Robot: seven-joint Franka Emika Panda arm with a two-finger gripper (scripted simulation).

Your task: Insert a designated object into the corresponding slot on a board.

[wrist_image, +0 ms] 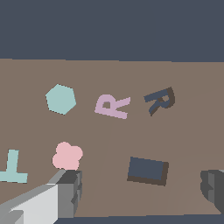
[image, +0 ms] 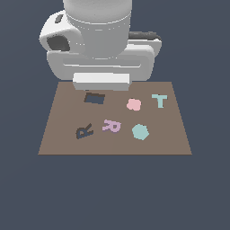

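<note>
The lilac-pink R piece (image: 111,126) (wrist_image: 112,106) lies flat on the brown board (image: 58,143) (wrist_image: 188,78), near its middle. The dark R-shaped slot (image: 84,131) (wrist_image: 160,100) is beside it, toward the exterior view's left, with a bare gap between them. My gripper (wrist_image: 140,192) hangs above the board's far edge, over the dark rectangular recess (image: 94,98) (wrist_image: 148,170). Its fingers (wrist_image: 68,192) stand wide apart with nothing between them. In the exterior view only the white hand (image: 101,81) shows; the fingertips are hidden.
A pink rounded blob (image: 133,104) (wrist_image: 67,155), a teal T (image: 159,100) (wrist_image: 12,167) and a teal hexagon (image: 140,131) (wrist_image: 61,99) lie on the board, toward the exterior view's right. The arm's bulk (image: 99,40) looms over the far edge.
</note>
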